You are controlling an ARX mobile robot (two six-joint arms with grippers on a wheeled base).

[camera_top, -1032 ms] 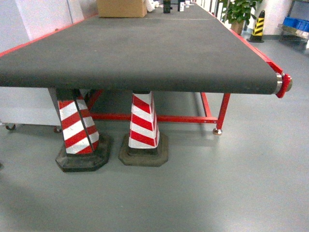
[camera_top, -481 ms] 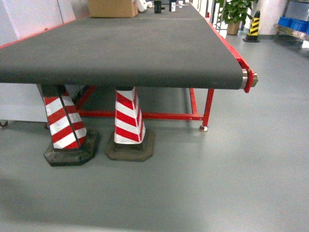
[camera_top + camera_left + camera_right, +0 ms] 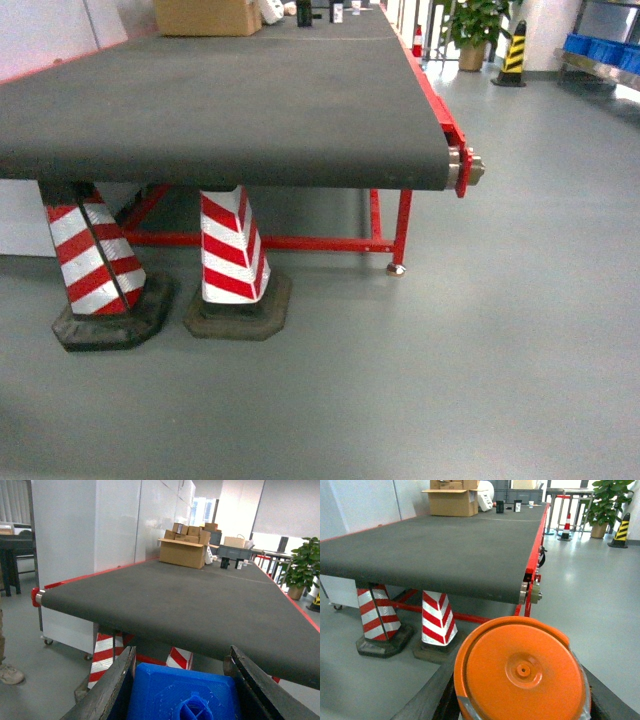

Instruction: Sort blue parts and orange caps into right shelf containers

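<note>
Currently left gripper (image 3: 181, 690) clamps a blue ribbed plastic part (image 3: 182, 692); right gripper (image 3: 520, 690) clamps a round orange flat-topped cap (image 3: 522, 672). Blue plastic crates (image 3: 600, 48) sit at 2 o'clock, past the black conveyor belt (image 3: 220, 100).

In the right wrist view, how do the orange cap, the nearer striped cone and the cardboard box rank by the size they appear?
1. orange cap: largest, but it sits right at the camera in the right claw, so nearness inflates it.
2. nearer striped cone.
3. cardboard box: smallest, far down the conveyor belt.
</note>
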